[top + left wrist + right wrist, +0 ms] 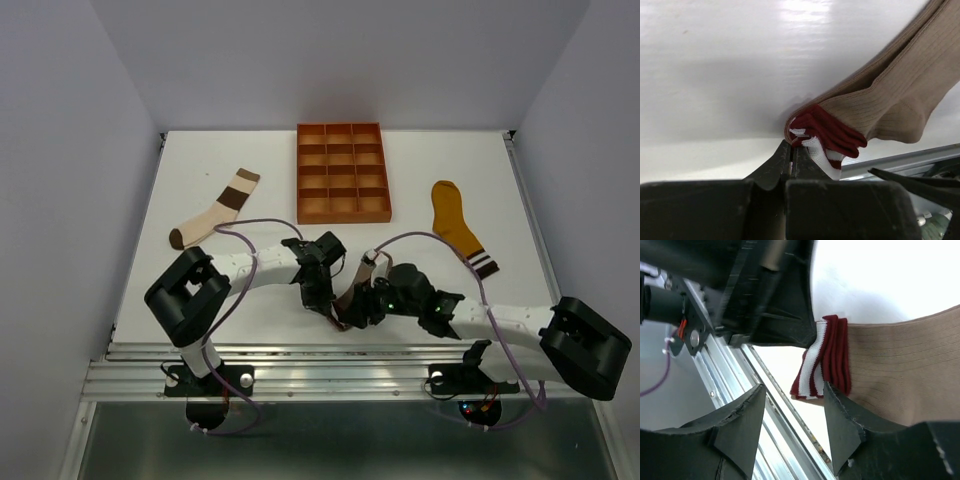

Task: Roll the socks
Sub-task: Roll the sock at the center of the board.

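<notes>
Pinching the maroon-and-white cuff (pixel 827 355) of the taupe sock (pixel 900 95), the left gripper (pixel 791 150) has its fingers pressed together on the folded fabric, with white edging bulging out just beside the tips. The sock's ribbed body runs away from that grip, up and to the right in the left wrist view, lying on the white table (pixel 250 160).

The right gripper (pixel 795 387) faces the same cuff from the other side, jaws apart. The cuff's lower edge hangs between its two fingertips. One finger overlaps the taupe body; whether it touches, I cannot tell.

In the top view both grippers meet close together near the table's front edge, just behind the aluminium rail (pixel 330 375), with the taupe sock between them.

The colour-blocked sock (pixel 215 210) lies flat at the left, close beside the left arm. The mustard sock (pixel 455 222) lies flat at the right. The orange tray (pixel 341 215) sits at the back centre, between the two.
</notes>
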Action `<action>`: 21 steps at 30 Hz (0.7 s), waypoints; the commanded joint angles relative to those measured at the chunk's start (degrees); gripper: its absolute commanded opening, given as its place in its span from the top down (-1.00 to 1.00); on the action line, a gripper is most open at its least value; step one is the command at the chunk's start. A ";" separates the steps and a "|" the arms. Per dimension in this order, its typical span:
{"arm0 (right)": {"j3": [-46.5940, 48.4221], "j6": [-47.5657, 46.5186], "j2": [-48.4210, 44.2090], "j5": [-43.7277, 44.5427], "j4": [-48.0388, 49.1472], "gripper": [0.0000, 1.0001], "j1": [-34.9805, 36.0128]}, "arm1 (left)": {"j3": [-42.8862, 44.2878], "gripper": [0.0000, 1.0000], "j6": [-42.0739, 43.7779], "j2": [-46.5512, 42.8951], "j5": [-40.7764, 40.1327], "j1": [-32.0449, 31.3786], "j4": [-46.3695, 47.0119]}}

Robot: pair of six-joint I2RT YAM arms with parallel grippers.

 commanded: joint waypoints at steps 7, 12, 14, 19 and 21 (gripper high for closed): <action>5.12 -14.48 -3.94 15.82 -4.40 -0.11 14.28 | 4.48 1.00 -1.21 -2.16 -2.47 0.18 -15.96; 7.06 -18.09 -0.69 21.00 -4.04 -0.10 18.78 | 5.54 1.00 -1.74 -0.93 -0.98 0.18 -18.15; 8.11 -19.93 0.55 22.85 -3.69 -0.10 21.49 | 5.54 1.00 -2.09 -0.49 -0.45 0.18 -18.42; 12.06 -24.06 5.55 31.63 -5.95 -0.10 25.54 | 6.15 1.00 -2.18 0.82 1.48 0.18 -18.60; 15.40 -24.68 7.31 37.15 -8.51 -0.09 27.47 | 6.68 1.00 -2.27 1.18 1.48 0.18 -19.21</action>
